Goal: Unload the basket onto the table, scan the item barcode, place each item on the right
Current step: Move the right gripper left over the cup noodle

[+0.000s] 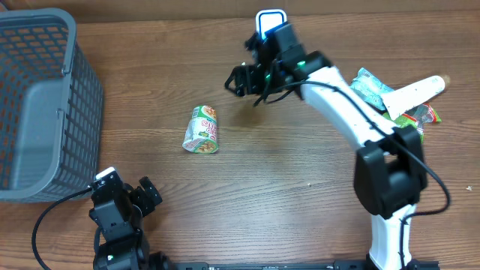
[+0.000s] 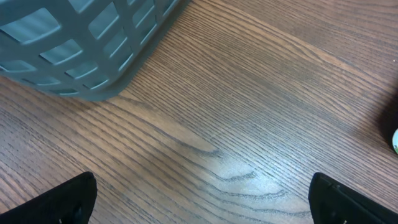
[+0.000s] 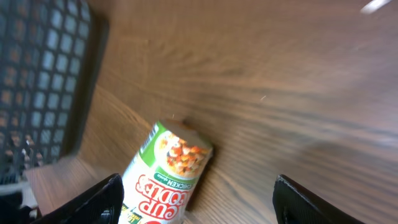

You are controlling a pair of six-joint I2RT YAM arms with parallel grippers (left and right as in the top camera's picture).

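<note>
The green-and-white paper noodle cup [image 1: 202, 130] lies on its side mid-worktop [image 1: 300, 210], right of the grey plastic mesh basket [image 1: 82, 82]. The right claw [image 1: 241, 81] hovers just beyond it to the far right, jaws apart and empty. It should straddle the cup's middle squarely before closing. The left claw [image 1: 129, 189] sits near-left, spread wide.

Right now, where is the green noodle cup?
Overhead, the green noodle cup lies on its side, between the grey plastic basket and the right gripper.
</note>
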